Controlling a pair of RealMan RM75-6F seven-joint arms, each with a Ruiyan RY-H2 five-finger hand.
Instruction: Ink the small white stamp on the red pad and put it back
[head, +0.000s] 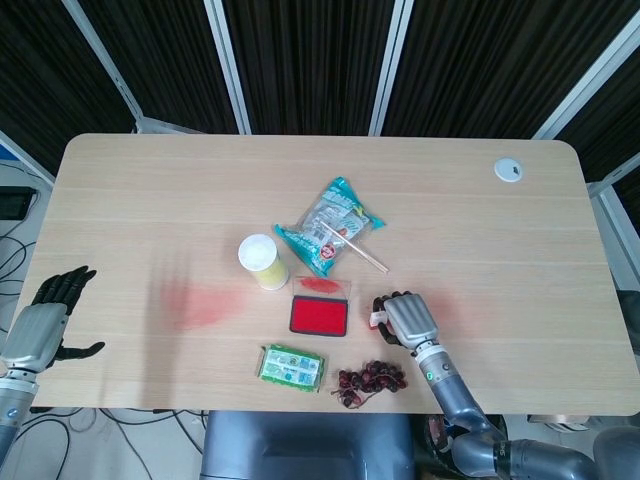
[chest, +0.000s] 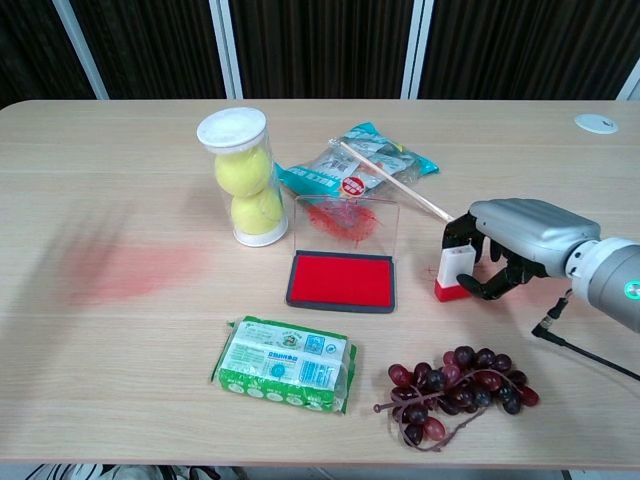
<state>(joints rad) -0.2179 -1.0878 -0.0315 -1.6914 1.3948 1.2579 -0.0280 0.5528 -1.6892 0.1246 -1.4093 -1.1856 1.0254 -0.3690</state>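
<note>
Two robot hands flank a pale wood-grain table (head: 480, 200) with rounded corners, its surface smudged with faint red stains. At the near right edge, the right robot hand (chest: 515, 245), a grey metal shell over dark fingers, reaches in palm-down and grips the small white stamp (chest: 456, 272); the stamp stands upright on the table on its red base, just to the right of the ink pad (chest: 341, 280) and not touching it. Fingers curl around the stamp's top and far side, hiding part of it. The left robot hand (head: 48, 318) hangs off the table's left edge in the head view, holding nothing, dark fingers spread; its arm is cut off by the frame. The pad is a flat dark tray filled with bright red, its clear lid (chest: 345, 222) standing open behind it and smeared red. A clear tube of yellow balls (chest: 244, 178) stands upright to its left. A crinkled snack bag (chest: 365, 165) carries a thin wooden stick (chest: 395, 187). A green packet (chest: 286, 362) and dark grapes (chest: 455, 388) lie at the front.
</note>
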